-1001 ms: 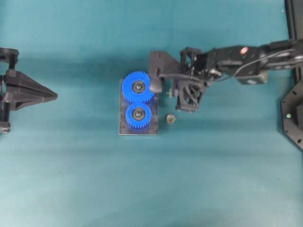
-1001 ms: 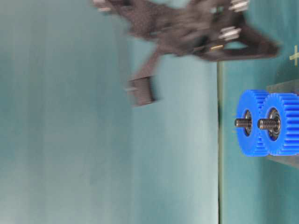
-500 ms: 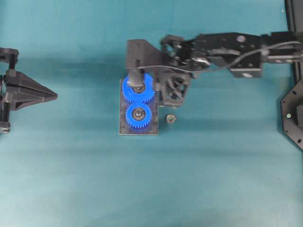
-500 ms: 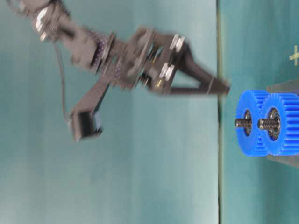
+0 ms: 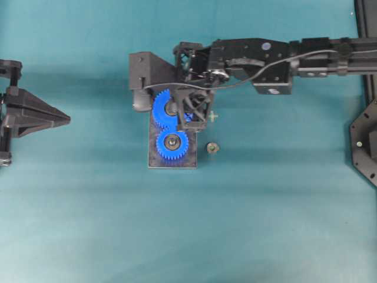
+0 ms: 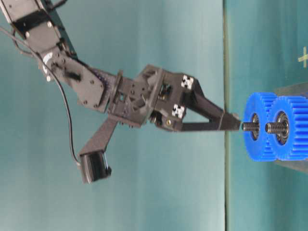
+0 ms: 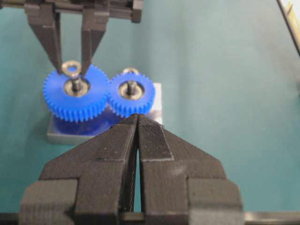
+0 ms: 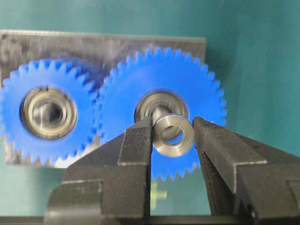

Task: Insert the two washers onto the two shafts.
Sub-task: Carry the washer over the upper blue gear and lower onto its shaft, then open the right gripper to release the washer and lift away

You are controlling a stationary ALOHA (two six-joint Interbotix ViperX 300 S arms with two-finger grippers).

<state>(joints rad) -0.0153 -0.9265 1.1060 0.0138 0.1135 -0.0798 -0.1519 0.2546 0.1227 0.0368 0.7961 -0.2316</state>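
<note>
Steel washer (image 8: pixel 174 135) pinched betw right gripper (image 8: pixel 172 136) fingers, just over larger blue gear (image 8: pixel 161 110) shaft. Left wrist view: washer (image 7: pixel 71 69) above shaft tip; left gripper (image 7: pixel 138 123) fingers clenched, nothing held. Overhead: spare nut (image 5: pixel 212 147) on bench.

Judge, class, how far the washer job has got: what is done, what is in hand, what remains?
Done: the right gripper has picked up the washer and brought it above the larger blue gear. In hand: lining its hole up with that gear's shaft. Left: lowering it on and opening the jaws. The left gripper sits shut, apart.
</note>
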